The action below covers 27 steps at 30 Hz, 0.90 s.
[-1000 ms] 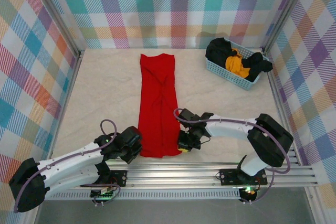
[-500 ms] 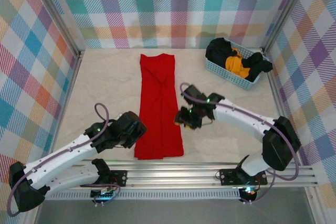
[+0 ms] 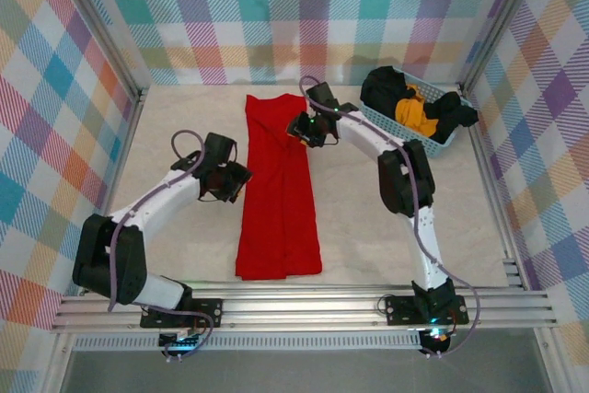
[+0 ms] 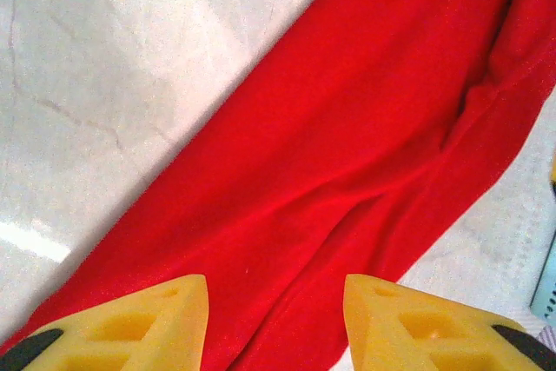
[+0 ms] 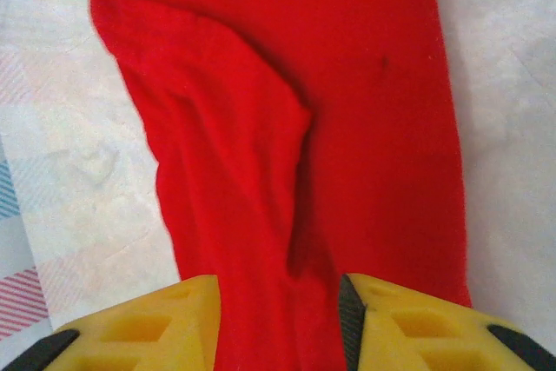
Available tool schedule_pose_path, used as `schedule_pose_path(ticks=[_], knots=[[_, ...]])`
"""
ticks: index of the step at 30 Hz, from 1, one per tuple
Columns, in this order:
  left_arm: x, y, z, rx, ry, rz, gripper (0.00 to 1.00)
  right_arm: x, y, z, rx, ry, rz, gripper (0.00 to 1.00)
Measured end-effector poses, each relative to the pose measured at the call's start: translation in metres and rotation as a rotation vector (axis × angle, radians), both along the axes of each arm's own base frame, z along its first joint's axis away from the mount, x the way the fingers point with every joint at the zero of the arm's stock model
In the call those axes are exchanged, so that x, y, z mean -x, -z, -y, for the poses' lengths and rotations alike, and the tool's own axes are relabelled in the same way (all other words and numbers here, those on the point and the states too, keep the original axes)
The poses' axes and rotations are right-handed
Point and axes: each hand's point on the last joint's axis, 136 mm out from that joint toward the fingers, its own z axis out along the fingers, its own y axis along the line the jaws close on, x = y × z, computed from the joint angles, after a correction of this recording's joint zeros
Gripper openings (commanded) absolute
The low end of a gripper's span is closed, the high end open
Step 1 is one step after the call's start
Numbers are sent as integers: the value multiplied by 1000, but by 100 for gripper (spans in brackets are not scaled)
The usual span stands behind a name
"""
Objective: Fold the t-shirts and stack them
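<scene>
Over the red shirt [image 3: 276,200] on the counter [image 3: 184,126], left fingers [image 4: 148,323] and right fingers [image 5: 148,323] are spread, empty. Grabbing one layer could fold it crooked.

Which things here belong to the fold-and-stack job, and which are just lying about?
Job: red t-shirt, a long strip on the table; black shirts and orange-yellow shirt, heaped in the light blue basket.
Lying about: light blue basket itself; plaid walls; metal rail.
</scene>
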Motion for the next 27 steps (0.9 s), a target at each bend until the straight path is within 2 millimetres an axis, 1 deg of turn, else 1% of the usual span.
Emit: schedule_pose_path(ticks=[2,4,9,12,15,17,18,22,25,27], knots=[[-3,-1,-3,5,4,7,45,-5,10,-4,-4,-8,-5,38],[-3,-3,-4,6,12,17,45,-11,15,-8,-4,-19,1,37],[6,-1,-5,11,22,21,45,-30,15,-15,-19,-25,23,32],[14,2,-7,12,24,14,45,-33,19,-13,-18,-22,14,29],[17,-2,-8,19,25,25,44,-33,26,-9,-7,-15,-5,29],[18,-8,-8,24,26,43,44,-35,29,-6,0,-11,-12,25],[18,-11,-8,27,25,53,44,-36,30,-5,3,-12,-11,21],[20,-23,-10,36,23,82,44,-43,25,-10,-2,-35,20,9],[21,-29,-12,35,26,101,44,-48,15,-15,-13,-66,59,0],[24,-30,-13,30,30,100,44,-49,8,-18,-25,-86,76,0]])
